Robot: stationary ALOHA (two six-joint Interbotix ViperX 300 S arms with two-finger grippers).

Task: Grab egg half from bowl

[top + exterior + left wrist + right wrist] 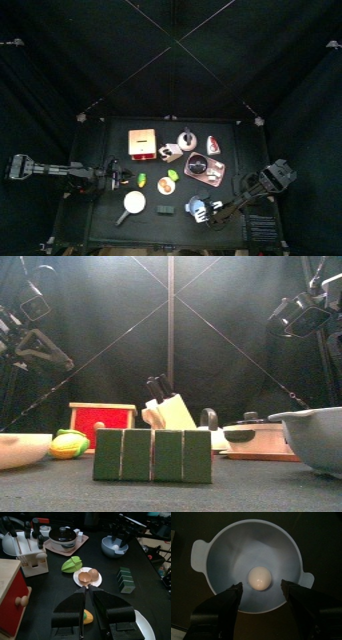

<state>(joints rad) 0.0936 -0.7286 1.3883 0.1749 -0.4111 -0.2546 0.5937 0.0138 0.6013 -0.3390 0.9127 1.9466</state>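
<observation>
Right wrist view had my right gripper [262, 586] spread wide above the bowl [218, 549] near the table's front right corner, egg half [259, 578] inside. Pre-grasp; next: descend, pinch. Left gripper [88, 602] rested, pressed together.

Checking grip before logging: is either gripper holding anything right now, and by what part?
Nothing is held. The right gripper hangs open above the egg half in the bowl; the left gripper is shut, empty.

Pale blue-grey bowl [254, 567]; cream egg half [259, 578] inside. Black end effector [261, 592]. Dark green blocks [151, 455]. Red-fronted wooden box [102, 421]. Lime-green wedge [71, 564]. Black surface [127, 612].
</observation>
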